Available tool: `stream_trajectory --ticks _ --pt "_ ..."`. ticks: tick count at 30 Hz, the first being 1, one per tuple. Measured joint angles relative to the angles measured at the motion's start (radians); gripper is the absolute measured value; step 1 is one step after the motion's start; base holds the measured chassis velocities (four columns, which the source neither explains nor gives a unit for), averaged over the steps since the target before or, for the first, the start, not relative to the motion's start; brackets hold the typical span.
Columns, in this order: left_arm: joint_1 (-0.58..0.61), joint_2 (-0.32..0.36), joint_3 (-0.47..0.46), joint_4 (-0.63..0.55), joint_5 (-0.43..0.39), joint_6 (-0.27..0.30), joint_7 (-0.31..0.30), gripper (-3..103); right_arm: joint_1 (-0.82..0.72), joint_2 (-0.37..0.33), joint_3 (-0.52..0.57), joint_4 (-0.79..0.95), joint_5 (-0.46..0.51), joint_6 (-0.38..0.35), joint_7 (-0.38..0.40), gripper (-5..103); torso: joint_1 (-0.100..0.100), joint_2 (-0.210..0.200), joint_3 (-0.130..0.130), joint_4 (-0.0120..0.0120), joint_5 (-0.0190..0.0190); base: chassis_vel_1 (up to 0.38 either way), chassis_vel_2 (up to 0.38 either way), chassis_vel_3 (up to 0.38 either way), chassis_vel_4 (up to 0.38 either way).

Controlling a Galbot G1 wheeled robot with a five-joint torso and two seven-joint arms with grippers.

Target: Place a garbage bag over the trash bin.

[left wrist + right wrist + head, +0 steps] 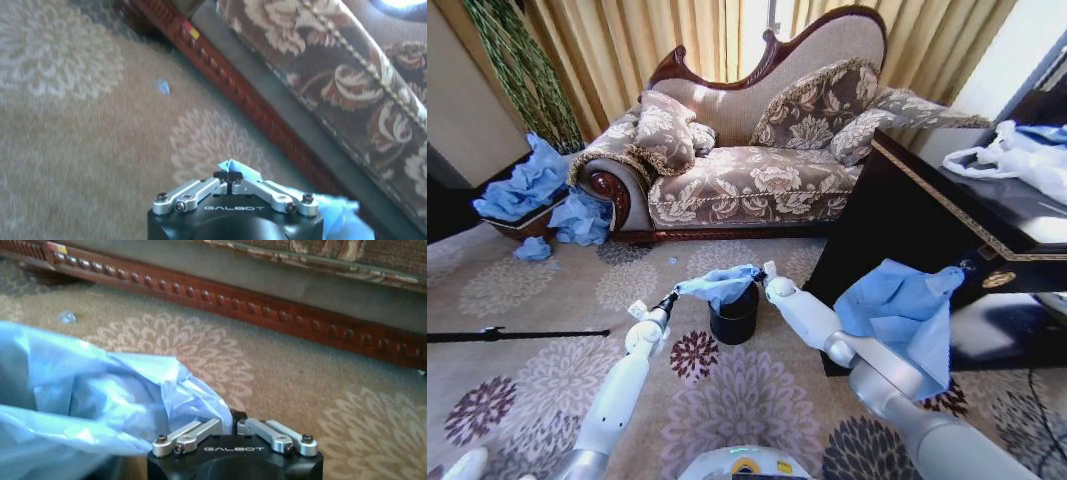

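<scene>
The small black trash bin [734, 320] stands on the flowered carpet in front of the sofa. Above its mouth the light-blue garbage bag [717, 284] is stretched between both grippers. My left gripper [670, 299] is shut on the bag's one edge, just left of the bin. My right gripper [762, 275] is shut on the other edge, at the bin's upper right. In the left wrist view the shut gripper [230, 175] pinches a blue corner of the bag [235, 168]. In the right wrist view the gripper [237, 417] holds the bag [87, 400], which billows wide beside it.
The patterned sofa [747, 175] stands behind the bin. A black cabinet [927, 215] at the right carries white plastic bags [1017, 160], and a large blue plastic sheet [902, 310] hangs by my right arm. Blue heaps [527, 185] lie at the left. A black rod [507, 334] lies on the carpet.
</scene>
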Motion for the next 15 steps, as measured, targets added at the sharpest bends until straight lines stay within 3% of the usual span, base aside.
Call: stream_trajectory --ticks 5,15 --pt "0.045 -0.011 0.0 -0.027 0.016 0.0 0.006 0 -0.007 -0.013 -0.012 0.017 -0.003 0.009 0.001 0 0.0 0.0 0.0 0.0012 0.0001 0.0 0.0 0.0 0.0" --pt "0.116 -0.017 -0.001 -0.086 0.025 0.001 0.007 0 -0.039 -0.057 -0.051 0.083 0.014 0.014 0.002 0 0.0 0.0 0.0 0.001 0.0001 0.0 0.0 0.0 0.0"
